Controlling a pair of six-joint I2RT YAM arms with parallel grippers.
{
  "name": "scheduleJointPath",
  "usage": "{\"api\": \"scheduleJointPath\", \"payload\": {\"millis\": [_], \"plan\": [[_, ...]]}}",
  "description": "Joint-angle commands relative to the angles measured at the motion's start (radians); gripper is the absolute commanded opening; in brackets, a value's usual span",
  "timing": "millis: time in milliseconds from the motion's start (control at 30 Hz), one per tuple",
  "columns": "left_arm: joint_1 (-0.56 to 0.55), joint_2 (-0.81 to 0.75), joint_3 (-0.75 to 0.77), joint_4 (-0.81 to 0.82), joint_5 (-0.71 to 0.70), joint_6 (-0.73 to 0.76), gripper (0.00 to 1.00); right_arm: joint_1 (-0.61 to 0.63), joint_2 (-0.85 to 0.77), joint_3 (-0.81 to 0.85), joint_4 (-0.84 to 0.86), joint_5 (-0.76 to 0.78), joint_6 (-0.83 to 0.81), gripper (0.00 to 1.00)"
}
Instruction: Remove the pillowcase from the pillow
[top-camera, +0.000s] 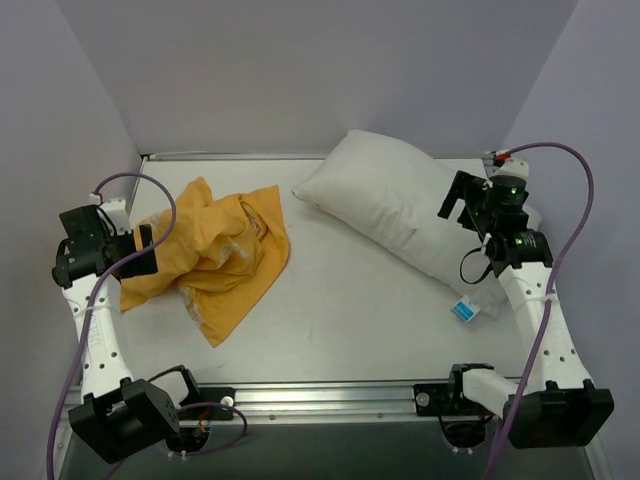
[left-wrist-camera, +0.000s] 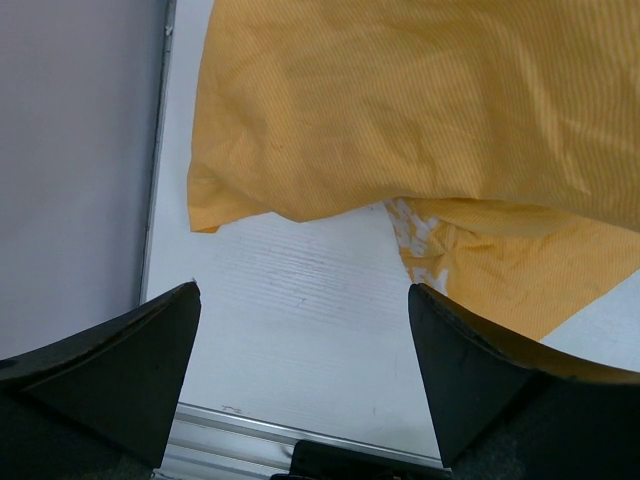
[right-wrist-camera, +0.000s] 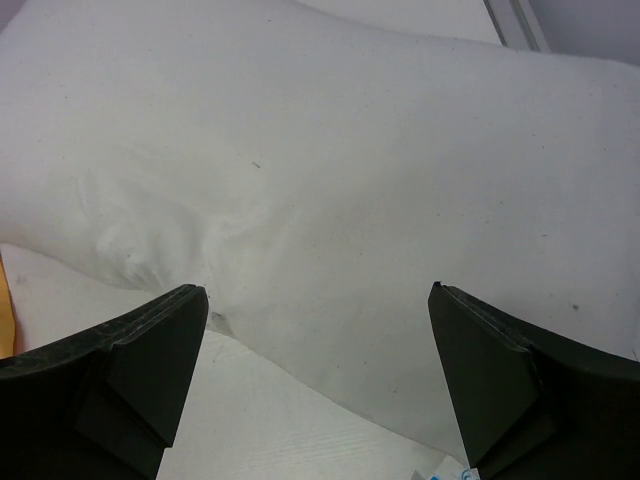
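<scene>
The orange-yellow pillowcase lies crumpled on the table's left half, off the pillow; it fills the top of the left wrist view. The plain white pillow lies bare at the back right, its blue-and-white tag at the near end; it fills the right wrist view. My left gripper is open and empty above the pillowcase's left edge, jaws wide over bare table. My right gripper is open and empty, held above the pillow's right part.
Grey walls enclose the table on the left, back and right. A metal rail runs along the table's near edge between the two arm bases. Cables loop from both arms.
</scene>
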Motion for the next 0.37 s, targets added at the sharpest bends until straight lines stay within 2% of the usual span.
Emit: {"api": "scheduleJointPath", "payload": {"millis": [0, 333], "plan": [[-0.002, -0.037, -0.021, 0.040, 0.036, 0.035, 0.94, -0.008, -0.078, -0.055, 0.050, -0.026, 0.008, 1.00], [-0.001, -0.052, -0.038, 0.046, 0.061, 0.045, 0.94, -0.008, -0.150, -0.119, 0.099, -0.074, -0.011, 1.00]]}}
